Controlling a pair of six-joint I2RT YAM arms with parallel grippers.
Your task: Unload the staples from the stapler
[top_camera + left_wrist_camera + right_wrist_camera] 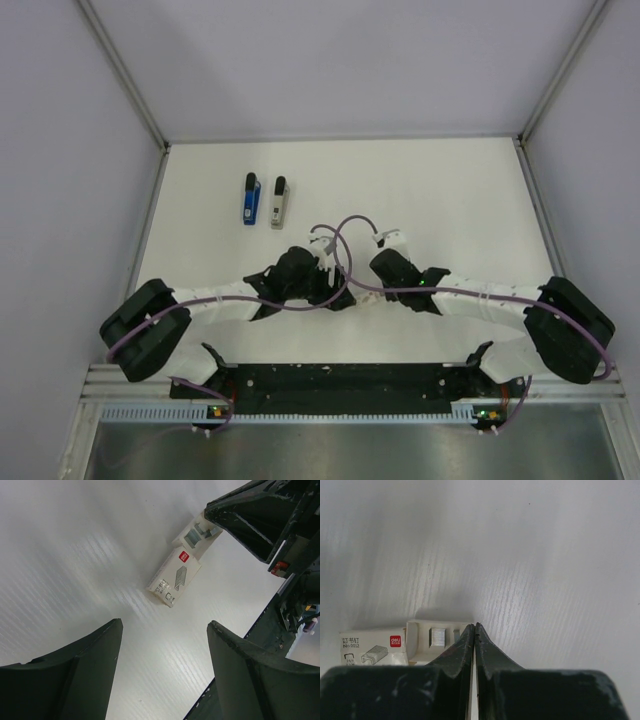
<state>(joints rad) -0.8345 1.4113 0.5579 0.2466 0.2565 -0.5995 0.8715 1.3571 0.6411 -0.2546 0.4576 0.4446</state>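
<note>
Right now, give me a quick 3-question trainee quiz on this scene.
1. True or false: the left hand grips the stapler.
2. The right hand is: A open, B shut.
3. Fill in: the logo on the box is ____.
Key: 1 false; 2 B; 3 red.

A lab test booth; white table (450,190) walled by plain panels (60,150) (aluminium-framed).
</note>
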